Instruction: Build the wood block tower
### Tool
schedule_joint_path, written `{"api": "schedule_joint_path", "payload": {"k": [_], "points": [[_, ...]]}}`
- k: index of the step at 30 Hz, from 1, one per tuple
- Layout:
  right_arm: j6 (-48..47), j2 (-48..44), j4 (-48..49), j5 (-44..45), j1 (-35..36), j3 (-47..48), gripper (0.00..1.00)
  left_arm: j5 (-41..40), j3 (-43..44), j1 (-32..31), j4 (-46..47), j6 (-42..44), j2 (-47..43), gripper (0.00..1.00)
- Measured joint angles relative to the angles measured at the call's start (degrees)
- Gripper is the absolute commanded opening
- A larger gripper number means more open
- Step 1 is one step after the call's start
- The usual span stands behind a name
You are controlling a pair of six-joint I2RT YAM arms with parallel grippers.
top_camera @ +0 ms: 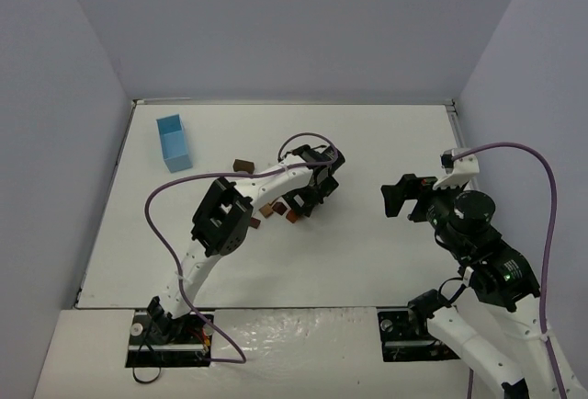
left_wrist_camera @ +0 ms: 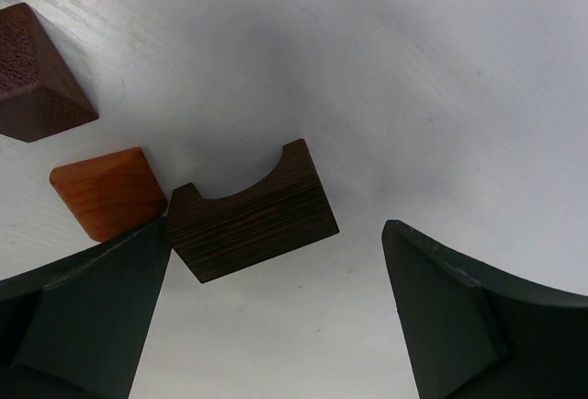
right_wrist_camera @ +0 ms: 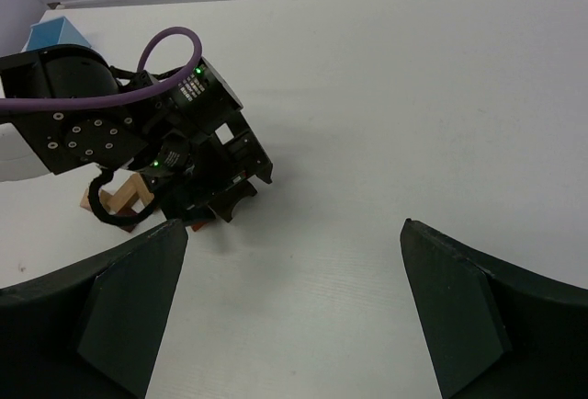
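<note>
**Fig. My left tool (top_camera: 299,204) low over the wood blocks (top_camera: 269,208), left of the desk's (top_camera: 386,132) middle.**
Its fingers stand apart, with a dark brown arch block (left_wrist_camera: 253,210) between them, nearer one finger. An orange block (left_wrist_camera: 106,192) lies just beside the arch, and a reddish-brown block (left_wrist_camera: 37,73) lies near it. My right tool (top_camera: 400,197), fingers likewise apart and holding nothing, hangs towards the right edge.
</note>
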Motion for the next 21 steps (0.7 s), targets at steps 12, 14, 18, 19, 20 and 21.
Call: {"api": "schedule_joint_path", "payload": {"k": [12, 14, 18, 19, 20, 21], "points": [[-1.0, 1.1, 0.0, 0.1, 0.5, -0.9, 1.0, 0.1, 0.0, 0.2, 0.0, -0.5, 0.7, 0.65], [-1.0, 1.1, 0.0, 0.1, 0.6, -1.0, 1.0, 0.0, 0.0, 0.3, 0.0, -0.1, 0.7, 0.59], [-1.1, 1.2, 0.0, 0.2, 0.9, -1.0, 1.0, -0.2, 0.0, 0.4, 0.0, 0.6, 0.7, 0.47], [-1.2, 1.2, 0.0, 0.2, 1.0, -1.0, 1.0, -0.2, -0.1, 0.4, 0.0, 0.9, 0.7, 0.46], [-1.2, 1.3, 0.0, 0.3, 1.1, -1.0, 1.0, -0.2, -0.1, 0.4, 0.0, 1.2, 0.7, 0.39], [-1.2, 1.3, 0.0, 0.3, 1.2, -1.0, 1.0, -0.2, -0.1, 0.4, 0.1, 1.4, 0.6, 0.33]]}}
